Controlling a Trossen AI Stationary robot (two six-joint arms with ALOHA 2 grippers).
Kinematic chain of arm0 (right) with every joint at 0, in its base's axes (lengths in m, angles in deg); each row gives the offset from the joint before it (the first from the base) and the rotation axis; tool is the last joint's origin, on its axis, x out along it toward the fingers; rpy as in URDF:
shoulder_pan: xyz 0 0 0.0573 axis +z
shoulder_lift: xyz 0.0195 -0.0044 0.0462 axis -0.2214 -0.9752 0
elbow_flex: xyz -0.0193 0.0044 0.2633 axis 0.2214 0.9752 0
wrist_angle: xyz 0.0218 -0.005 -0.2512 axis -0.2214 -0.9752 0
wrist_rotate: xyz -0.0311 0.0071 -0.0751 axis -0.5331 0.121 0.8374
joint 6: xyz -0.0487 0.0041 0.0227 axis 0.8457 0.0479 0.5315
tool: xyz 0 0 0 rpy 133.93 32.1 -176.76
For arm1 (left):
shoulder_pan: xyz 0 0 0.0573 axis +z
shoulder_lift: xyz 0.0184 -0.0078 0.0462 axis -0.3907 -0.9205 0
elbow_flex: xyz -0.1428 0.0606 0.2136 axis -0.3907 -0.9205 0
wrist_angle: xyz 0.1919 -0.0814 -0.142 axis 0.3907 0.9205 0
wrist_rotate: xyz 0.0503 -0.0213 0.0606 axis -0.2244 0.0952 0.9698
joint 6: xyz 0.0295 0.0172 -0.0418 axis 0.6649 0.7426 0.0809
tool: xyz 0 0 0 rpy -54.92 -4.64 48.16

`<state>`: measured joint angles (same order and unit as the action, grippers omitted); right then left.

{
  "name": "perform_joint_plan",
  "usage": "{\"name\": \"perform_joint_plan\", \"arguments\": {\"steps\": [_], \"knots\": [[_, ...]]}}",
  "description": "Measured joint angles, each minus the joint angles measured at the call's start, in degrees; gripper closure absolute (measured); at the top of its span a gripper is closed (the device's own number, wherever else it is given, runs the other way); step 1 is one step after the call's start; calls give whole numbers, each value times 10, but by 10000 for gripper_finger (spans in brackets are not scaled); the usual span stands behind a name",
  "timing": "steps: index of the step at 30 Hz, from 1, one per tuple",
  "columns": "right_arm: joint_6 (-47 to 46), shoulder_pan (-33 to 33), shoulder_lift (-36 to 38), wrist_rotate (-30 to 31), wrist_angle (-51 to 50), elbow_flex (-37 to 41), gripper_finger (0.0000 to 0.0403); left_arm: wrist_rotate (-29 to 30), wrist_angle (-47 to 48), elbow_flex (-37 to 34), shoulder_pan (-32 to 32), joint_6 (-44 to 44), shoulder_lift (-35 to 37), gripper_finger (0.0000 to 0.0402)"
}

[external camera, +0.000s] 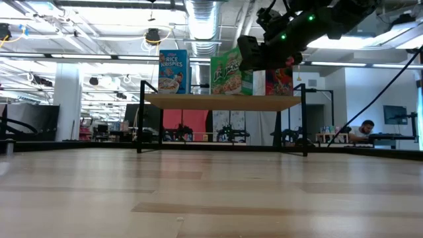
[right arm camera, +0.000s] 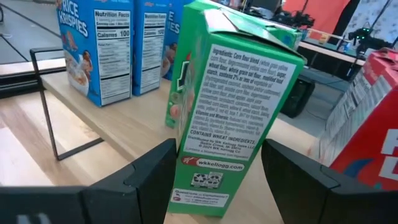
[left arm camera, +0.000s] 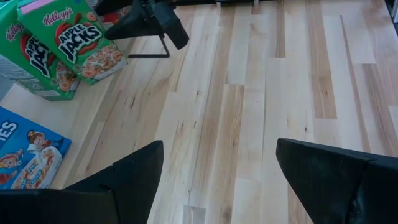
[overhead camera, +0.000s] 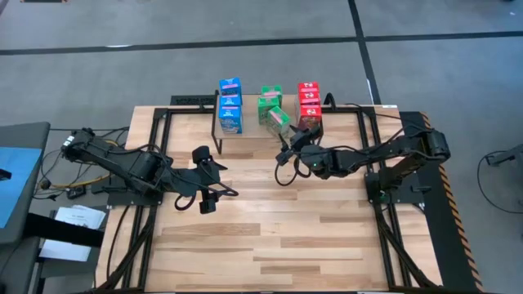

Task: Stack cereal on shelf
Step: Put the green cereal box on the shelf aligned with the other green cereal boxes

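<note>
The shelf [overhead camera: 249, 137] is a low light-wood board on thin black legs at the table's far side. Blue cereal boxes [overhead camera: 230, 106] stand upright on its left part, green ones [overhead camera: 270, 100] in the middle and red ones [overhead camera: 309, 102] on the right. My right gripper [overhead camera: 288, 137] is over the shelf's front, shut on one more green box [overhead camera: 278, 121], which is tilted. My left gripper [overhead camera: 221, 181] hovers open over the bare tabletop in front of the shelf's left end; in its wrist view the fingers [left arm camera: 124, 180] are spread wide apart. My right gripper pinches the green box between its two fingers [right arm camera: 149, 174], one on each broad face, with the narrow ingredients panel [right arm camera: 208, 177] facing the wrist. The fingers come roughly level from the table's near right. The box is tilted over the shelf board [right arm camera: 124, 124]; whether its bottom touches the board, I cannot tell.
The plank tabletop [overhead camera: 286, 237] in front of the shelf shows bare wood. Black frame rails [overhead camera: 392, 237] run along both sides of the table. On the shelf there is a gap [right arm camera: 149, 106] between the blue boxes [right arm camera: 106, 50] and the held box, and a red box [right arm camera: 367, 124] stands close on the other side.
</note>
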<state>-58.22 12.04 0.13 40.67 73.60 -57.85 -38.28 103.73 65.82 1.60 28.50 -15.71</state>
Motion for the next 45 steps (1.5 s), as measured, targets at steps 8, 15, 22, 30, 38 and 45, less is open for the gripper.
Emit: {"name": "perform_joint_plan", "arguments": {"steps": [8, 15, 22, 30, 38, 45], "knots": [[-10, 4, 0, 3, -3, 0, 142, 0, 0, 0, 0, 0, 0, 98], [-11, 18, 0, 15, -12, 0, 142, 0, 0, 0, 0, 0, 0, 98], [-11, 33, 0, 47, -17, 0, 142, 0, 0, 0, 0, 0, 0, 98], [-12, 54, 0, 44, -16, 0, 142, 0, 0, 0, 0, 0, 0, 98], [-68, 43, 0, -13, -14, 0, 142, 0, 0, 0, 0, 0, 0, 98], [-86, 41, 0, -70, -14, 0, 142, 0, 0, 0, 0, 6, 0, 98]]}}
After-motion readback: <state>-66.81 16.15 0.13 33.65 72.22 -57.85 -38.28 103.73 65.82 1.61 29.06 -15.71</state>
